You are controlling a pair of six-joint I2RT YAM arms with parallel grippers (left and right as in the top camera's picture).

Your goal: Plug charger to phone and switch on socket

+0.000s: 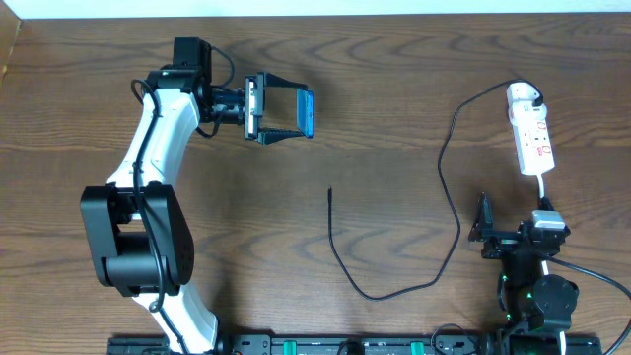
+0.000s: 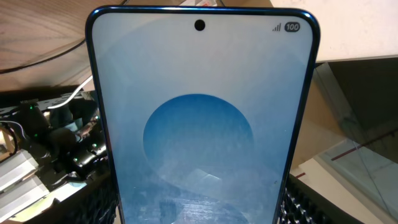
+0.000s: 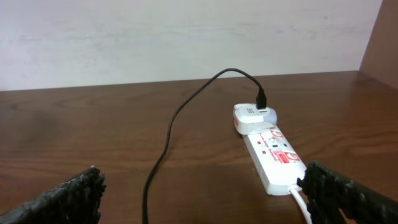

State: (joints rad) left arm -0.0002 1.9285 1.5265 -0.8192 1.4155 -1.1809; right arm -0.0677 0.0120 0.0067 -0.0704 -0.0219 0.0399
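Left end effector (image 1: 296, 111) pinched the phone (image 2: 199, 124) by its sides, on edge over the desk (image 1: 394, 59); the phone's bottom edge was cut off in the wrist view. Right end effector (image 3: 202, 180) was spread wide near the power strip (image 3: 273, 155). The charger (image 1: 340, 256) lay loose on the desk, its adapter (image 3: 252, 118) plugged into the strip. Switch positions were unreadable.

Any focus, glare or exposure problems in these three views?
Overhead: evenly lit and sharp, the thin charger reads clearly, the socket nearly blown white. Left wrist: the phone fills the frame, screen bright and hazy, faint reflections low down. Right wrist: socket in focus, the fingers of the right claw blurred dark at the bottom corners.
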